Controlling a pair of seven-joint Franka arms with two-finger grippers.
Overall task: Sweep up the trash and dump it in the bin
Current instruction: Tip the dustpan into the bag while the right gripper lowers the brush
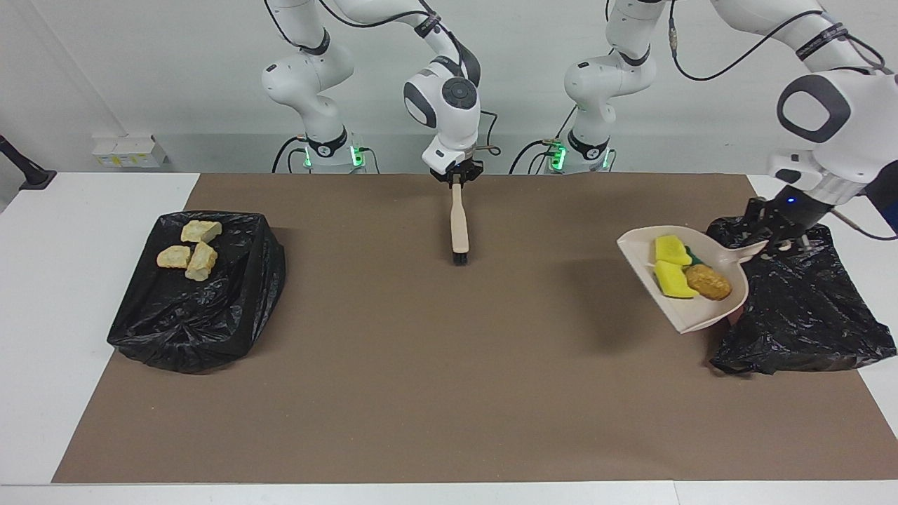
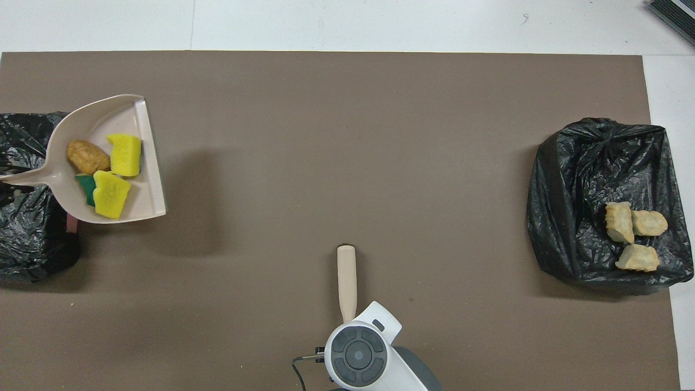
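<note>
My left gripper (image 1: 774, 243) is shut on the handle of the beige dustpan (image 1: 694, 313), which it holds up over the edge of the black-bagged bin (image 1: 807, 301) at the left arm's end. In the pan lie two yellow sponge bits (image 1: 673, 279) with green faces and one orange-brown lump (image 1: 708, 282); the overhead view shows the same trash (image 2: 111, 193) in the dustpan (image 2: 92, 117). My right gripper (image 1: 457, 177) is shut on the top of the beige brush (image 1: 459, 224), bristles pointing down at the mat. From overhead the right wrist hides that gripper above the brush (image 2: 346, 274).
A second black-bagged bin (image 1: 196, 308) stands at the right arm's end with three pale-yellow lumps (image 1: 189, 249) on top of it, also seen from overhead as lumps (image 2: 632, 233). A brown mat (image 1: 421, 365) covers the table.
</note>
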